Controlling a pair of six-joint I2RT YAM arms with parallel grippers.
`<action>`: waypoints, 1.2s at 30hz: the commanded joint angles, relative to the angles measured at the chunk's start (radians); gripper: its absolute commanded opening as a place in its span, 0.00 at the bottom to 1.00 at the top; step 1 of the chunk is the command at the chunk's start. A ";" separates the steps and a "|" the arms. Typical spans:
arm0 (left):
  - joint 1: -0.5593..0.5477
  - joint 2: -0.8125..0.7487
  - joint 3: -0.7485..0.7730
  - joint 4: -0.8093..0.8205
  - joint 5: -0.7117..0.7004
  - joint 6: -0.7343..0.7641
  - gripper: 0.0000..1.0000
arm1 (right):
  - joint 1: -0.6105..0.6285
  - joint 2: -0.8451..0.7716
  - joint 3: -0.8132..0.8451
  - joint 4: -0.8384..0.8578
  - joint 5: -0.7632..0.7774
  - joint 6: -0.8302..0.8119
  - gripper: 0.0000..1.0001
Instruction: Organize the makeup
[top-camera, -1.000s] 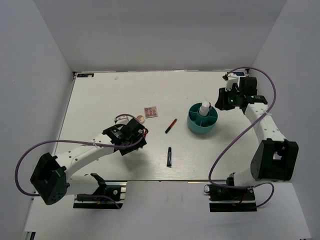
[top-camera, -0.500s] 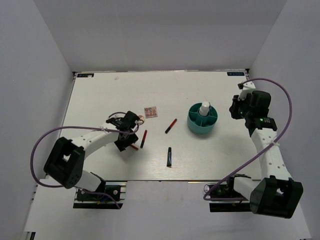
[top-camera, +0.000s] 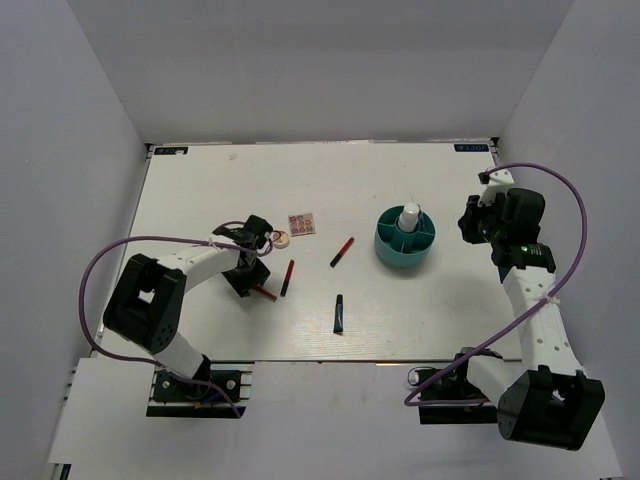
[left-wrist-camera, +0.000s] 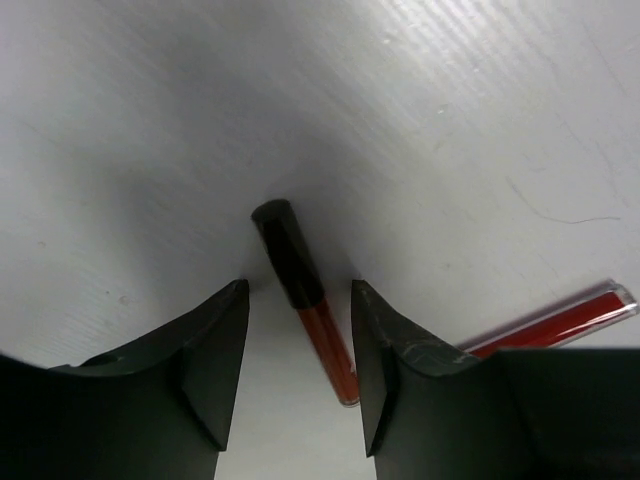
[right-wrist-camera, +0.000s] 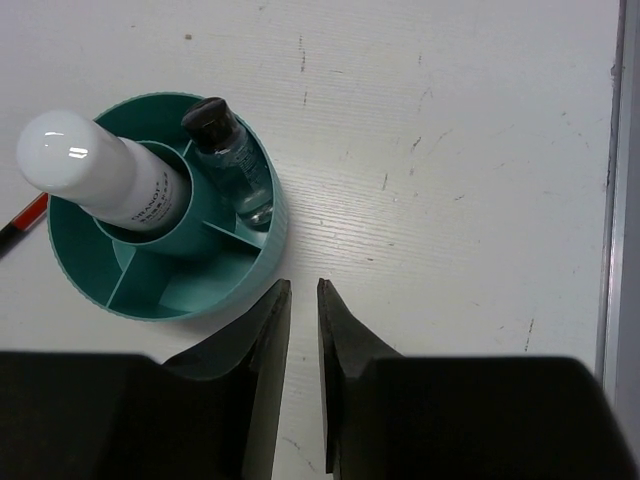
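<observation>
My left gripper (top-camera: 250, 278) (left-wrist-camera: 300, 300) is open and low over the table. Its jaws straddle a slim red-and-black tube (left-wrist-camera: 305, 300) (top-camera: 266, 294), closing on it. A second red-and-black tube (top-camera: 288, 277) (left-wrist-camera: 560, 320) lies just right of it. A third red-and-black tube (top-camera: 342, 251) and a black tube (top-camera: 339, 313) lie mid-table. The square pink palette (top-camera: 301, 223) and the round beige compact (top-camera: 282, 238) sit behind the left gripper. The teal tub (top-camera: 392, 255) (right-wrist-camera: 262, 262) holds a white bottle (top-camera: 410, 215) (right-wrist-camera: 95, 170) and a dark-capped bottle (right-wrist-camera: 228, 155). My right gripper (top-camera: 468, 222) (right-wrist-camera: 304, 290) is empty to the tub's right, its jaws nearly together.
The table's right edge (right-wrist-camera: 610, 250) runs close behind the right gripper. White walls enclose the table on three sides. The left arm's purple cable (top-camera: 95, 270) loops over the left side of the table.
My left gripper has pulled back left and come down over a red-and-black tube; a second tube still lies on the table beside it. My right arm has drawn back right from the tub.
</observation>
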 joint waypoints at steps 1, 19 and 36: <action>0.013 0.020 0.019 0.040 0.030 0.010 0.55 | -0.007 -0.020 -0.004 0.043 -0.020 0.019 0.24; 0.007 -0.063 0.189 -0.009 -0.012 0.174 0.00 | -0.027 -0.089 0.004 0.040 -0.021 0.036 0.46; -0.067 0.234 0.630 0.693 0.703 0.639 0.00 | -0.030 -0.121 -0.012 0.055 -0.091 0.064 0.16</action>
